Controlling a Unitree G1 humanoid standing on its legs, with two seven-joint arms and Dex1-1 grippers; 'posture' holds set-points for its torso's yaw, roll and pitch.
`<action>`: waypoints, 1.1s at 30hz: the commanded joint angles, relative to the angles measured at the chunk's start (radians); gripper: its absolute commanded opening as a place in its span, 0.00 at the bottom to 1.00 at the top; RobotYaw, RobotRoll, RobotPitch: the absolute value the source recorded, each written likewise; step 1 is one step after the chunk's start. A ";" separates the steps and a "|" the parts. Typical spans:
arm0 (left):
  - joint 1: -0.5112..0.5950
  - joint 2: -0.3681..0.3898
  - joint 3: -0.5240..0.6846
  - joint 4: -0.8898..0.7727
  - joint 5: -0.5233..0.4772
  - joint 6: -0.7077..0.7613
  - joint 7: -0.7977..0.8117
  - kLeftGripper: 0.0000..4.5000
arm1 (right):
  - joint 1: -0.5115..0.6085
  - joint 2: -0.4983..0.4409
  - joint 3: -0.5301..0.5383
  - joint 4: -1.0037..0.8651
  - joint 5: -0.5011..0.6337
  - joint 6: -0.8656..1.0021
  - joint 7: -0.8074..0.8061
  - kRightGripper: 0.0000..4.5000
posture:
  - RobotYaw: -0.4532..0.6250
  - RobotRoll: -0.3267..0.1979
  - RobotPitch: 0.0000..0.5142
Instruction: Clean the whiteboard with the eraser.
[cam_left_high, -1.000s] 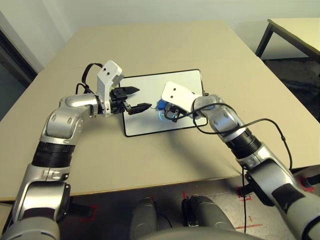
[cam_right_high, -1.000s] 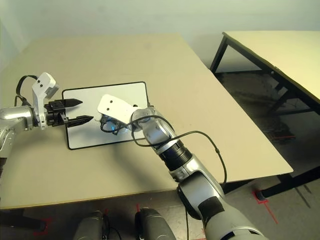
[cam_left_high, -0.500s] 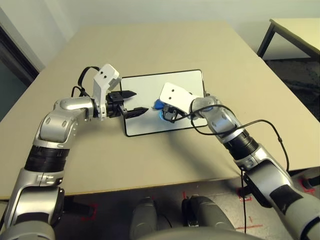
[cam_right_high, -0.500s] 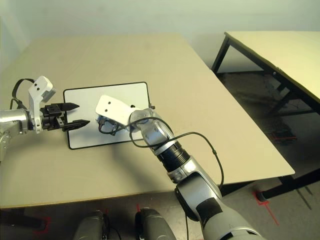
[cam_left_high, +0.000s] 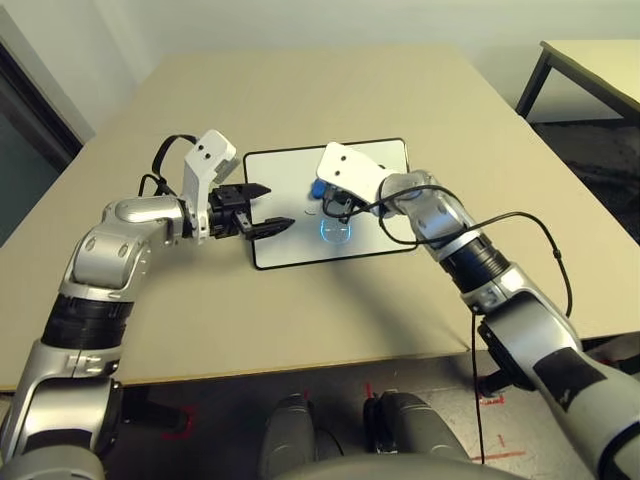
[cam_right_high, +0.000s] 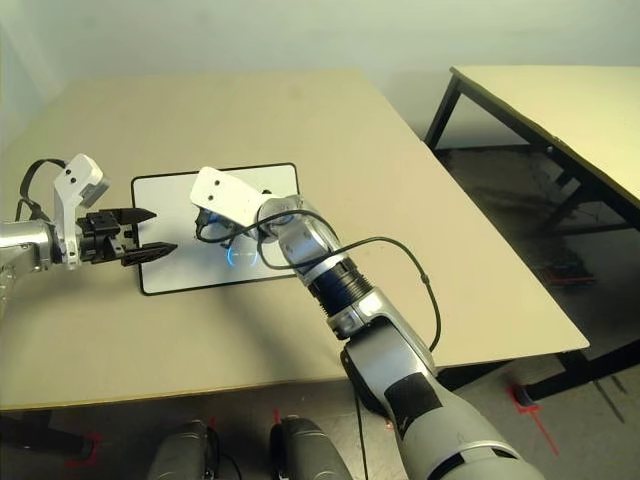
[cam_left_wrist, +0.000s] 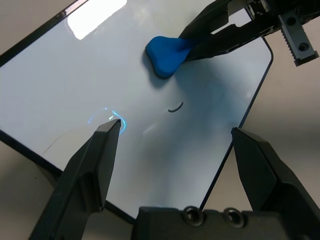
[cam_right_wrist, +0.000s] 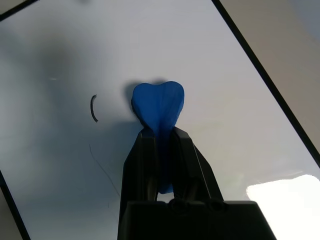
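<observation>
The right gripper (cam_right_wrist: 161, 145) clamps the eraser (cam_right_wrist: 159, 106), its squeezed tip held above the whiteboard (cam_left_high: 375, 235) beside a dark mark (cam_right_wrist: 93, 108) for wiping; the left gripper (cam_left_wrist: 175, 150) hovers, jaws apart.

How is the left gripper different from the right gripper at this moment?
The left gripper has its jaws open and holds nothing; the right gripper is shut on the blue eraser. The left hovers at the whiteboard's edge; the right holds the eraser above it. Both have black fingers.
</observation>
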 joint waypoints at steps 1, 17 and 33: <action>0.010 0.005 0.003 -0.007 0.001 0.010 0.003 1.00 | 0.072 0.007 0.061 -0.057 -0.014 0.043 0.033 0.06 | 0.45 0.62 0.13; 0.012 0.007 0.004 -0.007 -0.001 0.013 0.004 1.00 | 0.004 0.049 0.024 0.045 -0.017 0.001 -0.007 0.06 | 0.45 0.62 0.14; 0.009 0.005 -0.001 -0.006 -0.002 0.014 0.004 1.00 | 0.180 -0.016 0.103 -0.126 -0.051 0.055 0.057 0.06 | 0.44 0.62 0.14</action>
